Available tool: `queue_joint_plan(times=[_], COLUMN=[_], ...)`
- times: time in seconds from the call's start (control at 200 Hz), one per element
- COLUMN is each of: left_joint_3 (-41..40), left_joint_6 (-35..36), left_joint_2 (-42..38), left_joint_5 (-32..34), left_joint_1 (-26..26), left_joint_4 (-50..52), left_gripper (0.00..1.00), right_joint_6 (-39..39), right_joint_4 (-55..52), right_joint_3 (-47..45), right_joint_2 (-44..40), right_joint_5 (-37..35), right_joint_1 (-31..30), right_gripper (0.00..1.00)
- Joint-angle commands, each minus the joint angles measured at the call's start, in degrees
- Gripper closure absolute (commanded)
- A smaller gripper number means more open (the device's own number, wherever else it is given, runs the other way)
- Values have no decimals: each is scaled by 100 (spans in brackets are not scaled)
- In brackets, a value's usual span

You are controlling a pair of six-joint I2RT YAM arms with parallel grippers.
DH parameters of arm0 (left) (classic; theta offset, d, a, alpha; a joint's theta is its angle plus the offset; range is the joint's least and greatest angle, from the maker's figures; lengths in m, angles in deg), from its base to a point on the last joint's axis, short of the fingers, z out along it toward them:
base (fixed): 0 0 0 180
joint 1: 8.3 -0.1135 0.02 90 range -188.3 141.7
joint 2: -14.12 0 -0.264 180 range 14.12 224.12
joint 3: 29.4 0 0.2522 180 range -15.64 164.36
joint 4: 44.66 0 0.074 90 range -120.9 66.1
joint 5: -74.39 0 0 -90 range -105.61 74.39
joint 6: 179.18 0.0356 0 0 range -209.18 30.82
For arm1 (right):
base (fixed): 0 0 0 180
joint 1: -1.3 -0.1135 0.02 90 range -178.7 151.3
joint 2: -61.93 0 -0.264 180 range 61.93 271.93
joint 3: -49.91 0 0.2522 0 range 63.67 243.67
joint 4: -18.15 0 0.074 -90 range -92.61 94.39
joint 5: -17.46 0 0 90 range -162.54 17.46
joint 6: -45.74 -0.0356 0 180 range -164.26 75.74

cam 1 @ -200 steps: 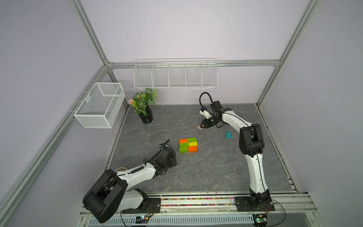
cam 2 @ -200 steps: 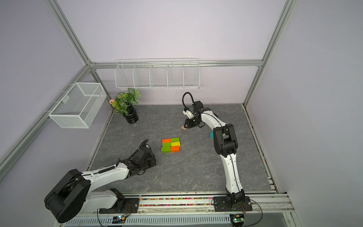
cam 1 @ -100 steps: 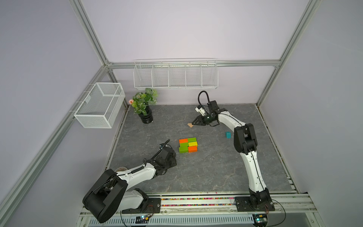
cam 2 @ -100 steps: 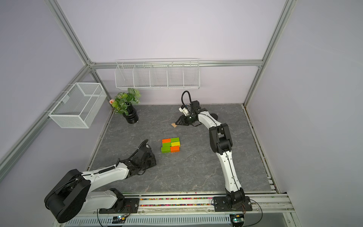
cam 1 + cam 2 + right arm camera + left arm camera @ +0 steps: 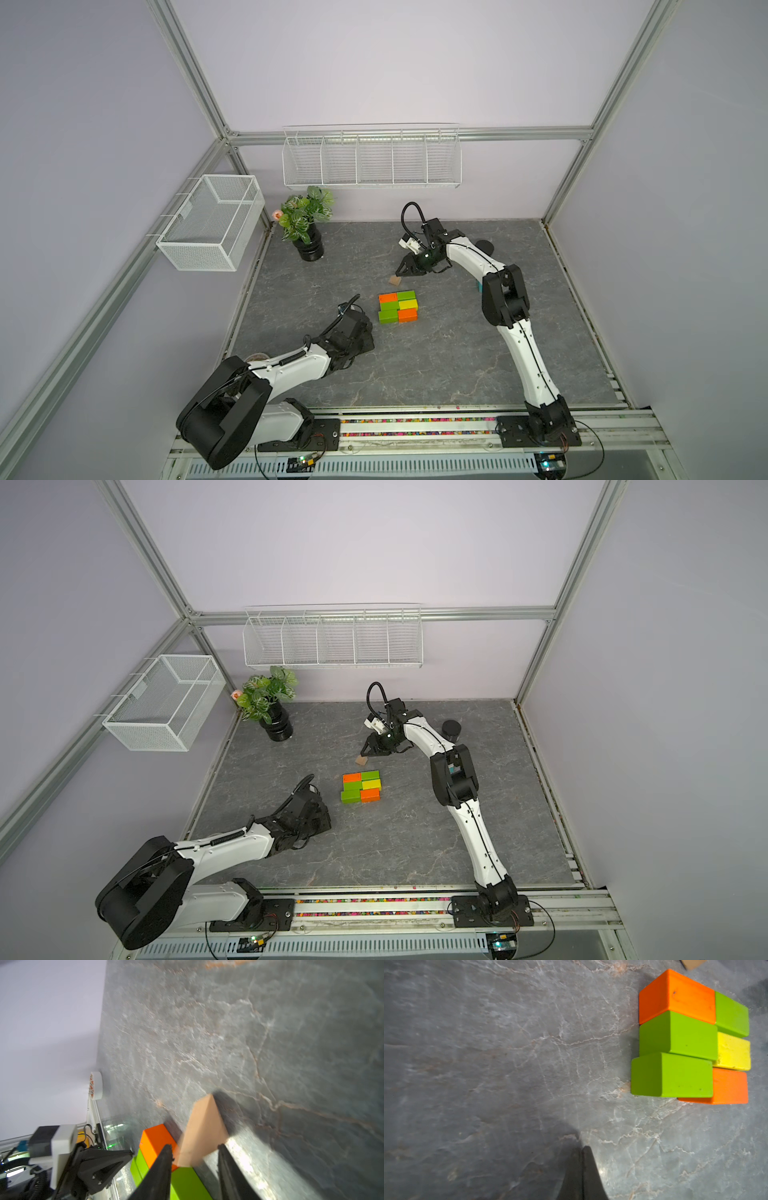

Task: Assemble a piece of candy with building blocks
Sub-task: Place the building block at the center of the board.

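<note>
Six bricks (image 5: pixel 397 306) lie flat, packed two by three near the worktop's middle (orange, green, green beside green, yellow, orange). A tan triangle (image 5: pixel 395 281) sits just off their back-edge end. A teal triangle (image 5: pixel 478 286), mostly hidden, lies toward the right edge.

The right gripper (image 5: pixel 403 273) is carrying the tan triangle (image 5: pixel 395 281) across toward the left arm's side and then down toward the rectangle of bricks (image 5: pixel 397 306). The triangle is now sitting just beside the rectangle's far end rather than well off to its right. The jaws are spreading wider than a second ago, and a gap is showing beside the block in the right wrist view. The right arm (image 5: pixel 505 297) is folding inward with the move and is covering most of the teal triangle (image 5: pixel 478 285).
</note>
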Motion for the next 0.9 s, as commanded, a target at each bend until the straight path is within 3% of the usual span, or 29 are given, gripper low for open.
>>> queue_joint_plan(times=[0.0,0.215,0.38,0.495,0.75,0.895], left_joint_3=[-40,-21,-25,0,20,22], left_joint_6=[-67,-65,-62,-52,-61,-61], left_joint_2=[126,150,172,236,399,383], left_joint_5=[6,-2,-7,-27,-104,-91], left_joint_1=[0,-1,-5,-5,-5,1], left_joint_4=[222,229,217,188,117,126], left_gripper=[100,100,100,100,100,100], right_joint_6=[154,196,318,712,881,1199], right_joint_4=[-323,-328,486,576,356,-129], right_joint_3=[90,-46,-941,-1198,-959,-591], right_joint_2=[122,27,-702,-1056,-1140,-951], right_joint_5=[-236,-850,-1066,-1699,-2026,-2926], right_joint_1=[0,4,-71,-274,-538,-818], right_gripper=[55,56,57,56,54,53])
